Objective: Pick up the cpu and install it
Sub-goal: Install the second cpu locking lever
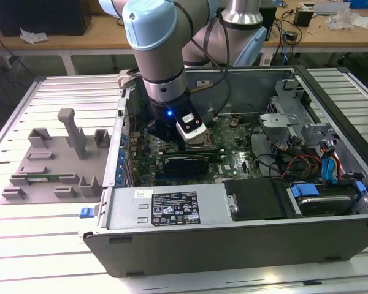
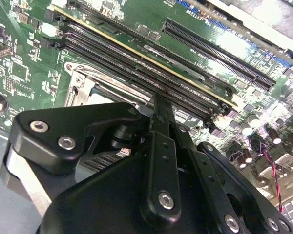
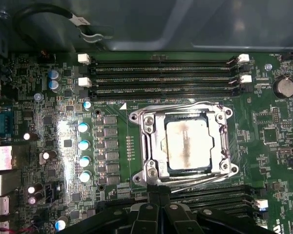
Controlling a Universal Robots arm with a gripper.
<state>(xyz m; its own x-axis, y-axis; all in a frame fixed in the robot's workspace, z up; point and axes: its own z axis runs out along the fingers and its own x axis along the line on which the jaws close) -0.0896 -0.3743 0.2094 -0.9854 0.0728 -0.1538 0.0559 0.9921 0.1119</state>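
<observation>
- Behind the work, in the exterior view, wooden benches run along the back of the room, and a grey computer case lies open on a white ribbed table. A grey holder sits on the exterior view's left of the case. The arm reaches down into the case, and its gripper hangs low over the green board.
- The second wrist view looks past the black gripper from behind. Its fingers are pressed together with nothing between them, just beside the long memory slots.
- The first wrist view looks straight down on the board. The cpu lies flat in its socket, silvery top up, edges square to the metal frame. Being square, it has no long axis. The gripper sits just beyond the frame's edge, apart from the cpu.
</observation>
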